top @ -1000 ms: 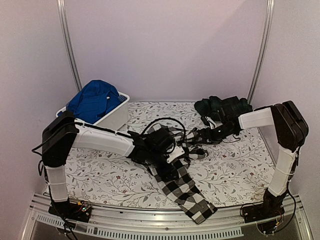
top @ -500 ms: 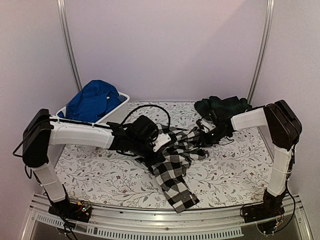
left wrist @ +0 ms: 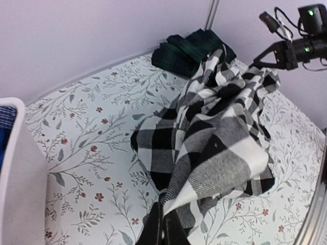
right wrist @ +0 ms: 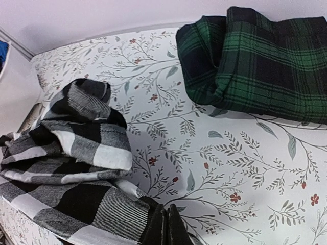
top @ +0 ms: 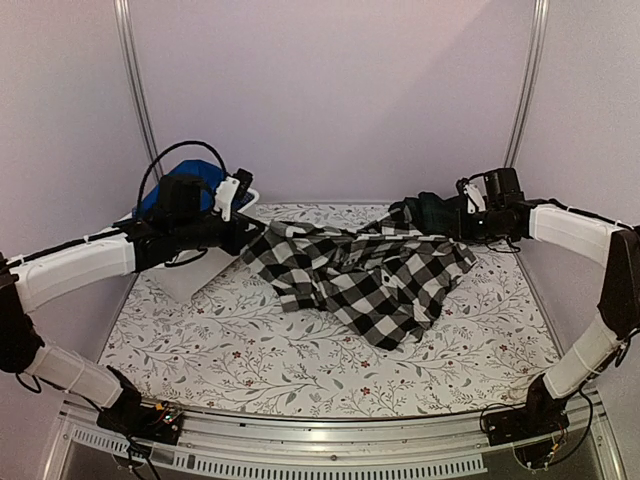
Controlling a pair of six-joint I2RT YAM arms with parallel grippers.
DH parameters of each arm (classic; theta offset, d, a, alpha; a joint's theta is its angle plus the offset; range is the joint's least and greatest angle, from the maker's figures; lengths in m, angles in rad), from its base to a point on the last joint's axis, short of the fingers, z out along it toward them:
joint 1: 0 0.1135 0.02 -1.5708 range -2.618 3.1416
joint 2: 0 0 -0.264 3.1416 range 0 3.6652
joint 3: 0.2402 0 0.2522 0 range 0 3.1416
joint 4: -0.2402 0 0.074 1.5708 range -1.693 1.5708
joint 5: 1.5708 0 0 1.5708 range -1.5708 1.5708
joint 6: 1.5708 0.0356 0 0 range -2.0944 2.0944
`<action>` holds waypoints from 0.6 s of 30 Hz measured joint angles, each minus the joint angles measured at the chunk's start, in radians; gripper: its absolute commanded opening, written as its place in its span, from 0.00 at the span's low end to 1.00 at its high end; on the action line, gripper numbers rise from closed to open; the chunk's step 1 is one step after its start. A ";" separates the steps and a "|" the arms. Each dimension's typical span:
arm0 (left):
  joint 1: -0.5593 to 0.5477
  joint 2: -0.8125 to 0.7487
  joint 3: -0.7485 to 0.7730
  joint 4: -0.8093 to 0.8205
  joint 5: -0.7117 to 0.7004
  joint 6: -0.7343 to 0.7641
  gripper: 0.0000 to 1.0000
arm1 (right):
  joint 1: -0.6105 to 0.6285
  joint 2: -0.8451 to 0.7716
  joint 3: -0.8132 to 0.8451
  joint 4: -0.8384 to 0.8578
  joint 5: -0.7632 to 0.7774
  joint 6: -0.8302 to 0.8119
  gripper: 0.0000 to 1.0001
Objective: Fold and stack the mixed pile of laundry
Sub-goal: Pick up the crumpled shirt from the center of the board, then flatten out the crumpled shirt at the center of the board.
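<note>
Soft woven checked shirt (top: pixel 370 275), thick matt tartan cloth (right wrist: pixel 265 61), smooth white plastic tub (left wrist: pixel 15 194), printed tablecloth (top: pixel 230 350)

1. The back wall (top: pixel 330 100) is plain, pale lilac-white and evenly lit; the side walls match it.
2. Two slim metal poles, left (top: pixel 137 90) and right (top: pixel 525 90), rise at the back corners.
3. The desk (top: pixel 250 350) carries a white cover printed with grey leafy sprigs and small red flowers.
4. A ribbed aluminium rail (top: pixel 300 445) runs along the near edge.
5. A white tub (left wrist: pixel 15 194) stands at the desk's back left.
6. The light is soft, with faint shadows.
</note>
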 measured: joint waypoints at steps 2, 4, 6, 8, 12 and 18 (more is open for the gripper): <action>0.046 -0.054 -0.002 0.022 0.000 -0.027 0.00 | -0.006 -0.035 0.001 0.000 -0.005 0.000 0.00; 0.069 -0.100 0.014 0.041 0.004 -0.041 0.00 | 0.000 -0.058 0.005 0.000 -0.027 0.000 0.00; 0.072 -0.121 0.059 0.047 0.011 -0.050 0.00 | 0.010 -0.072 0.017 0.000 -0.055 0.000 0.00; 0.071 -0.129 0.106 0.051 0.024 -0.051 0.00 | 0.010 -0.083 0.037 0.000 -0.085 0.002 0.00; 0.071 -0.153 0.166 0.054 0.067 -0.047 0.00 | 0.009 -0.091 0.130 -0.021 -0.090 -0.001 0.00; 0.071 -0.206 0.183 0.046 0.116 -0.032 0.00 | 0.008 -0.139 0.291 -0.033 -0.032 -0.022 0.00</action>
